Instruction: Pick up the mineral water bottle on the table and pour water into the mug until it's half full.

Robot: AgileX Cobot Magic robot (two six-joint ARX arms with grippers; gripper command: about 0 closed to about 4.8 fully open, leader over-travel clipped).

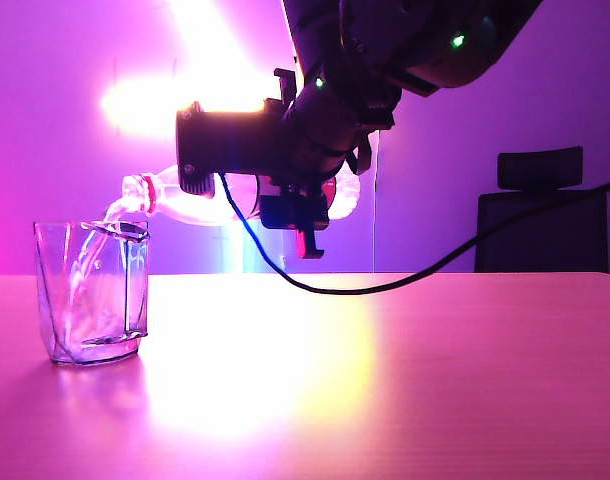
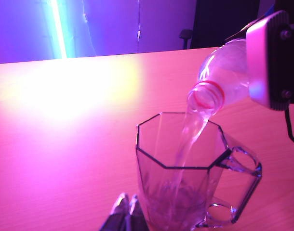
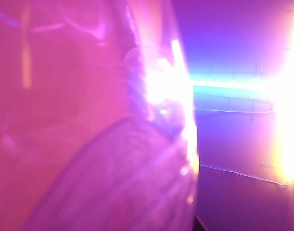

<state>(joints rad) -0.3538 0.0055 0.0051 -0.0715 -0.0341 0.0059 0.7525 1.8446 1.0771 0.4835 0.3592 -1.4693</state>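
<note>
My right gripper (image 1: 290, 200) is shut on the mineral water bottle (image 1: 190, 200), which it holds lying almost level above the table (image 1: 405, 380), neck to the left. A stream of water (image 1: 100, 225) runs from the red-ringed mouth into the clear mug (image 1: 90, 290) standing at the table's left. In the left wrist view the bottle (image 2: 221, 72) pours water (image 2: 188, 144) down inside the faceted mug (image 2: 152, 159), whose handle (image 2: 243, 183) points away from my left gripper (image 2: 127, 204). That gripper is shut and empty, well above the table near the mug. The blurred bottle (image 3: 89, 120) fills the right wrist view.
A black cable (image 1: 385, 285) hangs from the right arm and sags close to the tabletop. Behind the table's far right edge stands a dark chair (image 1: 540, 210). Strong glare from a lamp (image 1: 175, 95) washes out the back wall and the table's middle.
</note>
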